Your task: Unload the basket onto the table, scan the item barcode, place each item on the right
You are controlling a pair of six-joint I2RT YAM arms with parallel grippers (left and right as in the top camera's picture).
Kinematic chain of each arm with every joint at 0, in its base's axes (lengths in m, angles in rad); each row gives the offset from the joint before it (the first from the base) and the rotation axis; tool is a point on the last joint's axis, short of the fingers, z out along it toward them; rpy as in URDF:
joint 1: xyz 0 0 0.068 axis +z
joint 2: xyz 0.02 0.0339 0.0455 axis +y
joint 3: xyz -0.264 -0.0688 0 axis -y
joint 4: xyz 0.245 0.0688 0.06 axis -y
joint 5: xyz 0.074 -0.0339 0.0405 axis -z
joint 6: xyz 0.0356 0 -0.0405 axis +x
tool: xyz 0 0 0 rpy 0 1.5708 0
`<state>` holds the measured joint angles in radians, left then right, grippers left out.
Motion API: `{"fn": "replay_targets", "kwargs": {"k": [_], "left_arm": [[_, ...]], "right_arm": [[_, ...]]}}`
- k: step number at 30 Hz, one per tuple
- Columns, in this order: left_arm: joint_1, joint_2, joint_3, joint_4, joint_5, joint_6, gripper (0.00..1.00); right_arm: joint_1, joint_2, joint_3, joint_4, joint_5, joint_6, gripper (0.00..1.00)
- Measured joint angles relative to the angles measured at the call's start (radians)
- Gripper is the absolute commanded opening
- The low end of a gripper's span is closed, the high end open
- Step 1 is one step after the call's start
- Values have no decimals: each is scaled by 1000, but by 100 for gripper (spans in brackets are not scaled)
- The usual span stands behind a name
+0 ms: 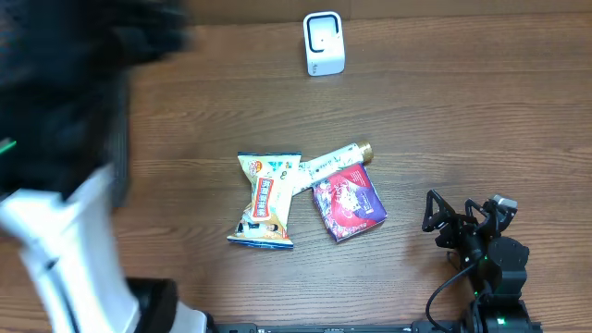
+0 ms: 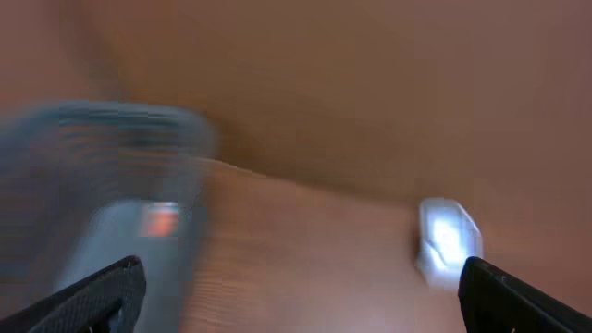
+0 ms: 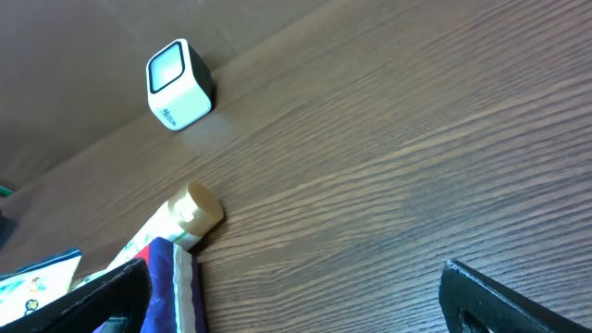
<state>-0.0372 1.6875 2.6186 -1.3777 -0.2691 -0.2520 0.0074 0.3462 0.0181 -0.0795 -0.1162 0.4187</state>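
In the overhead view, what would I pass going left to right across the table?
left arm → yellow snack packet → red-and-purple packet → right end effector. The tube and the white scanner overlap these sideways, so I left them out.

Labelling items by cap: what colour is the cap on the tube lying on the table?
Gold. The cap shows best in the right wrist view.

Wood table [image 1: 462, 111]: white scanner [image 1: 324, 43], snack bag [image 1: 266, 201], tube [image 1: 335, 158], red pouch [image 1: 349, 203], perhaps sweets.

One scanner [image 1: 324, 43], one snack bag [image 1: 266, 201], one tube [image 1: 333, 161], one red packet [image 1: 349, 203].
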Motion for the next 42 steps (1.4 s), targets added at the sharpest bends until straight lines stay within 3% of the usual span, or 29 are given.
{"fn": "replay_targets", "kwargs": {"k": [6, 13, 18, 22, 32, 42], "left_arm": [[415, 41, 21, 14, 19, -83, 100], [622, 241, 19, 77, 166, 13, 100], [639, 394, 19, 107, 258, 219, 100], [639, 506, 19, 137, 315, 308, 100], [636, 759, 18, 168, 381, 392, 100], [607, 851, 17, 296, 422, 431, 100]], "right_arm": [[0, 0, 0, 0, 0, 0, 100], [0, 0, 0, 0, 0, 0, 100], [0, 0, 0, 0, 0, 0, 100], [0, 0, 0, 0, 0, 0, 100], [0, 0, 0, -1, 0, 0, 100], [0, 0, 0, 0, 0, 0, 100]]}}
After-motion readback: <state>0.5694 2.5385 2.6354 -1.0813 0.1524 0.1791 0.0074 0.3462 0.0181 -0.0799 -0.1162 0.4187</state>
